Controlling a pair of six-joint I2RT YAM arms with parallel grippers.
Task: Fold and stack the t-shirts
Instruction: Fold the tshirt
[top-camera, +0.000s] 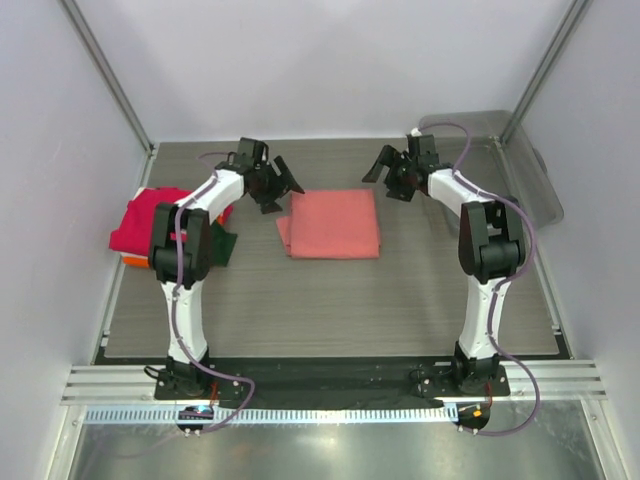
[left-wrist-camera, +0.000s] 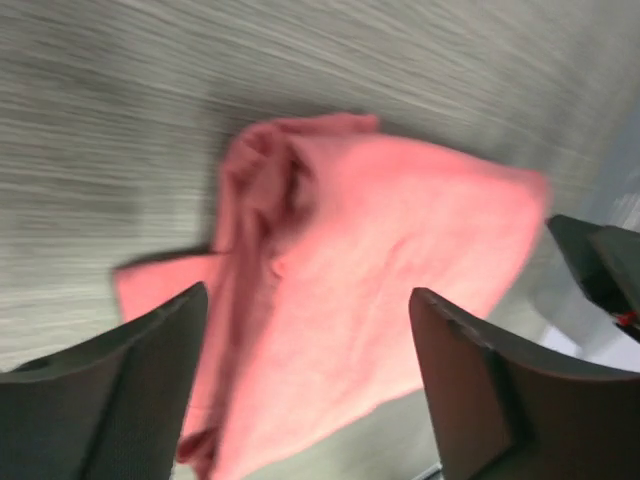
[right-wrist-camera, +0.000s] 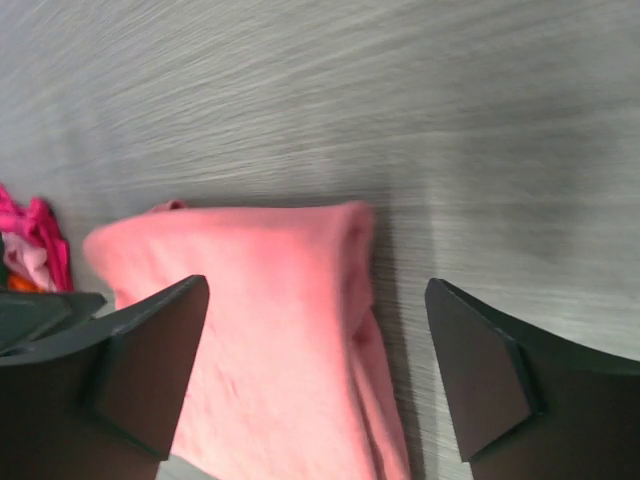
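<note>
Wide-open, empty left fingers (left-wrist-camera: 120, 400) and right fingers (right-wrist-camera: 130, 370) flanking coral t-shirt (top-camera: 332, 223), lengthwise left-right; bin (top-camera: 520, 160) right of it shown overhead.

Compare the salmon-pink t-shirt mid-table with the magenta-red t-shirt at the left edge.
The salmon-pink cotton t-shirt lies alone, folded into a flat rectangle; the magenta-red cotton t-shirt tops an orange garment. The salmon-pink one shows fully; the left arm partly hides the magenta-red one. Both are soft cloth, held by no pincer.

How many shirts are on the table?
4. A folded salmon-pink shirt lies in the middle. Three are heaped at the left edge: a magenta-red shirt on top, an orange one and a dark green one peeking out beneath. More may be hidden.
</note>
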